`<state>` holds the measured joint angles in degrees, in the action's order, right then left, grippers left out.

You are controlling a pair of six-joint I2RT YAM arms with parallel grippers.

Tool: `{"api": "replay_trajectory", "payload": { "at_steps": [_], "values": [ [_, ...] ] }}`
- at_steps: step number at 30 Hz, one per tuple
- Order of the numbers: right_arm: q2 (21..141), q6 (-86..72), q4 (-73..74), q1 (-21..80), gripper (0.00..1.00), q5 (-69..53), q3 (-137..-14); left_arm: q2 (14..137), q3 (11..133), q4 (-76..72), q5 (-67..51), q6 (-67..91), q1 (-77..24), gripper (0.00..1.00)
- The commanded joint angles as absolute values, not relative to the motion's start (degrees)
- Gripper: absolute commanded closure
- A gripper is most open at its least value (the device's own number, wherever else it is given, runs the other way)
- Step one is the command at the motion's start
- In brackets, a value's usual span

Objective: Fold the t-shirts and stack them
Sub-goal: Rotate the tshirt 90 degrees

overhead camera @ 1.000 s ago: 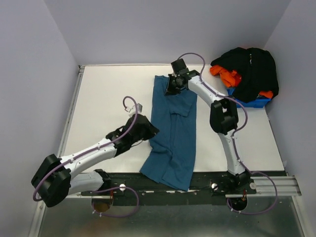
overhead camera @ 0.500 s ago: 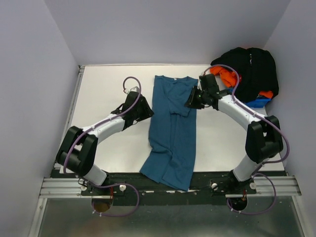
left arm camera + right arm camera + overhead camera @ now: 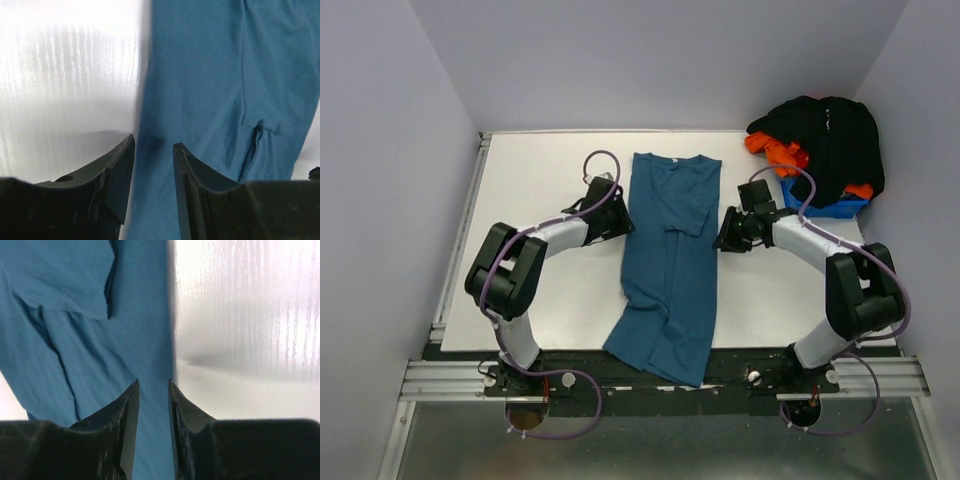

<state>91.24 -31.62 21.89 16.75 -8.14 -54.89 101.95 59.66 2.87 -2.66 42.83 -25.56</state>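
Left wrist view is showing the left end effector (image 3: 153,142) with its two dark fingers standing apart and nothing clamped between them. The gap is framing the left edge of the teal-blue t-shirt (image 3: 210,75), while the white bench (image 3: 70,65) is filling the left half of that frame.

Right wrist view is showing the right end effector (image 3: 153,382) parted by a narrower gap, also gripping nothing. It is hanging over the shirt's opposite edge, with cloth on the left of the frame and bare bench on the right. A folded-over sleeve is lying in the upper left.

From the top external view, both end effectors are sitting just beside the shirt, one at each long edge, near the centre of the frame. The shirt is lying as a long narrow strip with its collar toward the top, and its lower end is overlapping the dark rail (image 3: 620,365) at the bottom.

In the upper right corner, a black t-shirt (image 3: 830,140) and an orange t-shirt (image 3: 775,152) are lying heaped on a small blue bin (image 3: 835,208), close beside the right arm.
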Motion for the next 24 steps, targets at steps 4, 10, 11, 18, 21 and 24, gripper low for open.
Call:
{"api": "replay_trajectory", "payload": {
  "at_steps": [4,10,11,18,21,24],
  "values": [
    [98.34,-31.99,19.78,16.52,0.66,-8.35,-56.95,107.14,62.93,2.9,-5.45,42.01,-24.61,0.55],
    [102.48,-32.78,21.44,16.61,0.72,-7.21,-59.94,109.24,64.24,2.37,-6.76,42.1,-23.47,0.65],
    [102.92,-32.78,21.53,16.61,0.75,-6.95,-60.29,109.77,64.6,2.29,-7.12,42.19,-23.29,0.69],
    [107.74,-32.7,25.39,16.61,0.99,-4.4,-67.92,114.16,68.37,2.55,-7.12,43.42,-21.8,1.0],
    [110.99,-32.87,27.24,16.52,0.99,-3.96,-72.32,115.84,70.31,2.99,-6.6,44.03,-21.01,1.0],
    [114.16,-33.13,29.26,16.26,0.99,-3.6,-77.76,116.8,71.8,3.07,-5.45,44.56,-20.13,1.0]
  ]
}}
